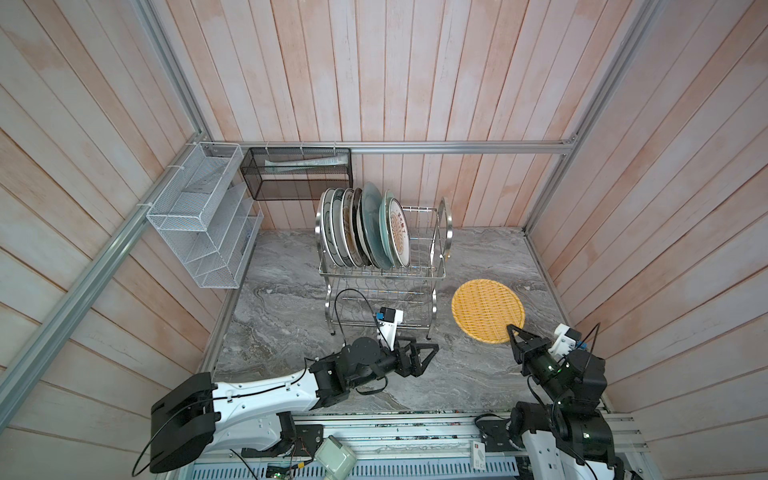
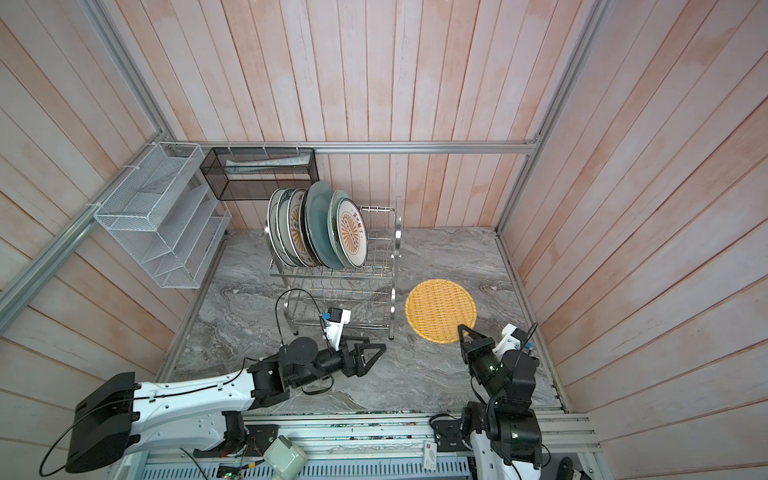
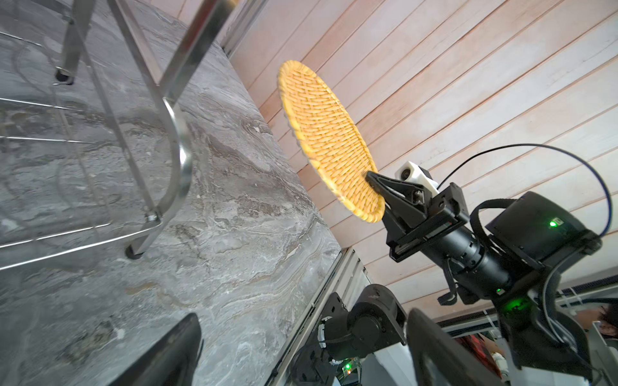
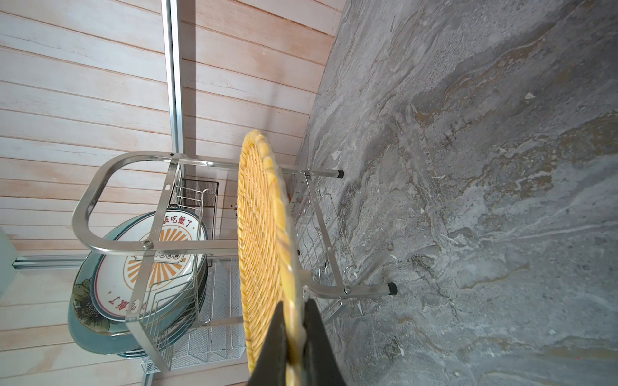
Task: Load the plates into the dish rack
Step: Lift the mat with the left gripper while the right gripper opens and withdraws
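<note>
Holding: my right pincer point(image 1: 512, 331) is clamped on the near rim of the orange plate point(image 1: 486, 309). In its own wrist view I see the two fingers point(image 4: 277, 344) pinching that rim from both sides.
Orange plate: lifted off the surface point(image 1: 291, 299) and held about level, to the right of the rack point(image 1: 374, 273) and apart from it. From the left wrist view I can see open air between the plate point(image 3: 327, 133) and the marbled top.
Left pincer: the left pincer point(image 1: 428, 359) has its fingers spread wide apart with nothing between them. It sits high over the surface, just on the near side of the rack by the near right leg, pointing right towards the orange plate.
Rack: two steel tiers, standing at the far middle of the surface.
Loaded plates: a row of plates point(image 1: 365, 228) stands on edge in the left part of the upper tier, packed side by side. The rightmost is the sunburst plate point(image 1: 399, 232), white with orange rays, facing right.
Walls: a white mesh organiser point(image 1: 199, 216) hangs at far left, and a black mesh basket point(image 1: 297, 174) hangs on the far wall behind the rack.
</note>
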You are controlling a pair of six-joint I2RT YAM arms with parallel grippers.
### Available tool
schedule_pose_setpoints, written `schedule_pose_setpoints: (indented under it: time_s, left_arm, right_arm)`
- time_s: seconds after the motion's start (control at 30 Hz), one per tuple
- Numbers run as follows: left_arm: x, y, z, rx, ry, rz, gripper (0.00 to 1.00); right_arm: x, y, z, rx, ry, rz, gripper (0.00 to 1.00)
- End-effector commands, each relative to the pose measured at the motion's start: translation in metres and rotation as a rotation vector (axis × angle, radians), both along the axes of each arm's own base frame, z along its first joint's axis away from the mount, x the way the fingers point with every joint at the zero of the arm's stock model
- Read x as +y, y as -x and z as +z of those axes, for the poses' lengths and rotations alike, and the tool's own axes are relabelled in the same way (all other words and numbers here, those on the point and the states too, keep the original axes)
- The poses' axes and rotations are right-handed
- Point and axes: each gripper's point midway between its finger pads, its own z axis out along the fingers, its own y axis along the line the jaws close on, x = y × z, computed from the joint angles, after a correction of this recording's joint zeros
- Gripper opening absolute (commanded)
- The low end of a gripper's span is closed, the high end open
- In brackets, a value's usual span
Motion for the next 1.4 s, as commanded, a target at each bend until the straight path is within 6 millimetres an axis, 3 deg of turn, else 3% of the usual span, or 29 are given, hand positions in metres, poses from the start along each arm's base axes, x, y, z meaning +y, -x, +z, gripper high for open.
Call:
schedule_pose_setpoints:
  time_s: [0.0, 0.23, 0.5, 0.6, 0.8, 0.83, 0.87, 1.0, 1.03, 1.23, 1.37]
  left_arm:
    - [-0.021, -0.004, 0.035, 0.007, 0.132, -0.033, 0.89]
    - [-0.057, -0.014, 0.035, 0.063, 0.18, -0.059, 0.77]
    - [-0.077, -0.032, 0.023, 0.179, 0.215, 0.002, 0.51]
    - [-0.083, -0.034, 0.023, 0.194, 0.229, 0.006, 0.37]
    - [-0.084, -0.027, 0.028, 0.204, 0.295, -0.009, 0.0]
    - [-0.081, -0.026, 0.031, 0.206, 0.314, -0.009, 0.0]
    - [-0.078, -0.025, 0.03, 0.214, 0.319, -0.002, 0.0]
    - [-0.064, -0.017, 0.032, 0.208, 0.304, 0.04, 0.0]
    - [-0.06, -0.014, 0.029, 0.203, 0.281, 0.052, 0.0]
    - [-0.024, 0.003, 0.019, 0.158, 0.186, 0.129, 0.0]
    - [0.002, 0.018, 0.019, 0.109, 0.106, 0.163, 0.0]
  right_arm:
    - [0.01, 0.009, 0.016, -0.059, -0.026, 0.048, 0.0]
    - [0.016, 0.025, 0.026, -0.08, -0.031, 0.076, 0.0]
    - [0.02, 0.037, 0.03, -0.082, -0.025, 0.096, 0.0]
    - [0.021, 0.038, 0.032, -0.086, -0.02, 0.107, 0.0]
    - [0.024, 0.039, 0.032, -0.094, -0.006, 0.128, 0.0]
    - [0.024, 0.038, 0.031, -0.093, -0.007, 0.131, 0.0]
    - [0.024, 0.038, 0.03, -0.093, -0.007, 0.13, 0.1]
    - [0.027, 0.033, 0.036, -0.143, 0.019, 0.155, 0.77]
    - [0.025, 0.031, 0.037, -0.154, 0.023, 0.148, 0.97]
    - [0.021, 0.012, 0.048, -0.256, 0.036, 0.134, 0.98]
    - [0.021, -0.006, 0.038, -0.293, 0.057, 0.145, 0.98]
